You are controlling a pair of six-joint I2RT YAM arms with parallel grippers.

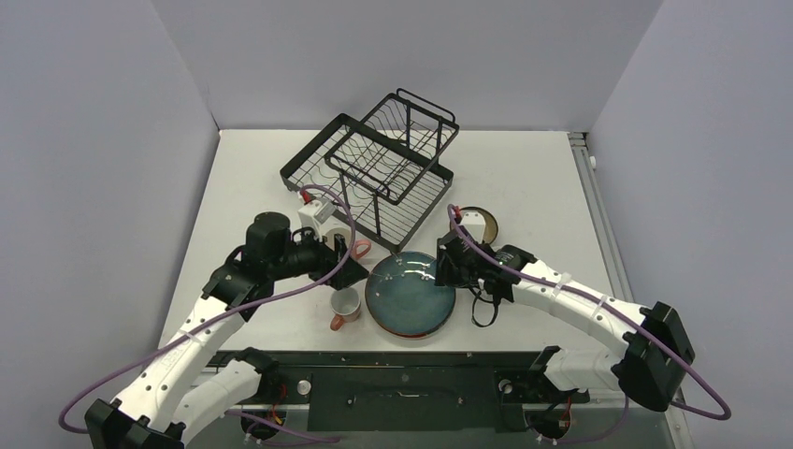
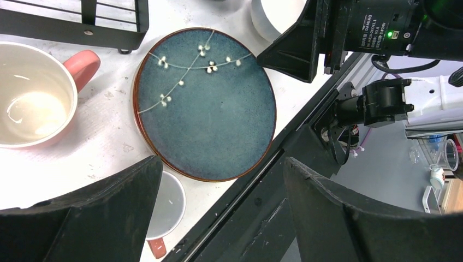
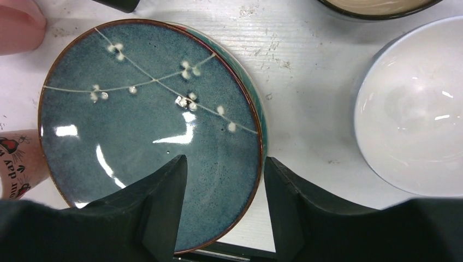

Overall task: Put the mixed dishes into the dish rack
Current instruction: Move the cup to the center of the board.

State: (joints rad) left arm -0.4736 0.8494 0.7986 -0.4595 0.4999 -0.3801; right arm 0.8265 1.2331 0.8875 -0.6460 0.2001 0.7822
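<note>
Dark teal plate [image 3: 147,131] lies flat on a green-rimmed plate [image 3: 262,117], near edge of the desk [image 1: 524,187], short of the dish rack [image 1: 383,164]. Glazed, so probably stiff, slick, chippable, fairly heavy. Take the rim. Right pincer [image 3: 224,164] above it, jaws apart, empty; left pincer [image 2: 221,169] wide apart.

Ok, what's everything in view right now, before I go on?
rack: 1, black wire, back centre
plates: stack, count unclear, top one dark teal, front centre
pink mug: 1, pink, left of plates
white mug: 1, white, orange handle, front-left of plates
brown bowl: 1, brown, behind-right of plates
white bowl: 1, white, right of plates
table: 1, white
left gripper: 1, black, open, beside mugs
right gripper: 1, black, open, at plates' right rim
</note>
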